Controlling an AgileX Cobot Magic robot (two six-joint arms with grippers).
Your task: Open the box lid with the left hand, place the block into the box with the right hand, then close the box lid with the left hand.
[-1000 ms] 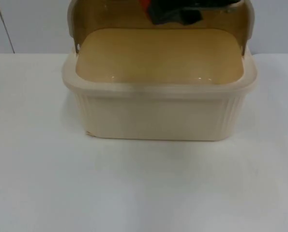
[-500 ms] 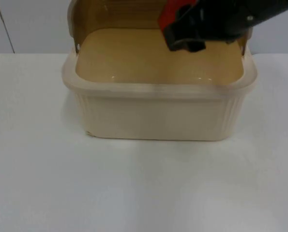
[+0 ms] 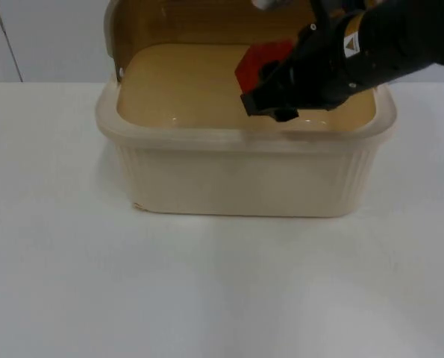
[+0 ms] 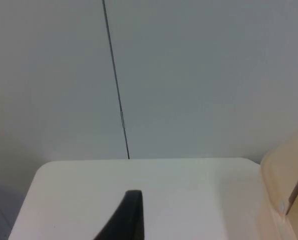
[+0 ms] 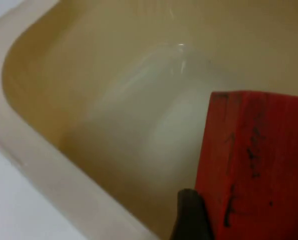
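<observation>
A: What is the biggest thing here?

B: The white desk [image 3: 57, 283]. On it, in the upper middle of the top view, sits the cream box [image 3: 244, 179]. Its lid [image 3: 132, 22] is up at the back.

A: Where is the block?

B: The red block [image 3: 260, 63] hangs over the open box, right of the middle. The right claw [image 3: 270, 89] is closed on it and comes in from the upper right. In the right wrist view the block [image 5: 254, 165] is above the box floor, not touching it.

A: How will it handle?

B: I think it is hard, stiff and light. It has flat sides, so pinching two flat sides is best.

A: And the left claw?

B: The left claw [image 4: 126, 217] waits over the desk, beside the box. I cannot tell if it is wide or narrow.
</observation>
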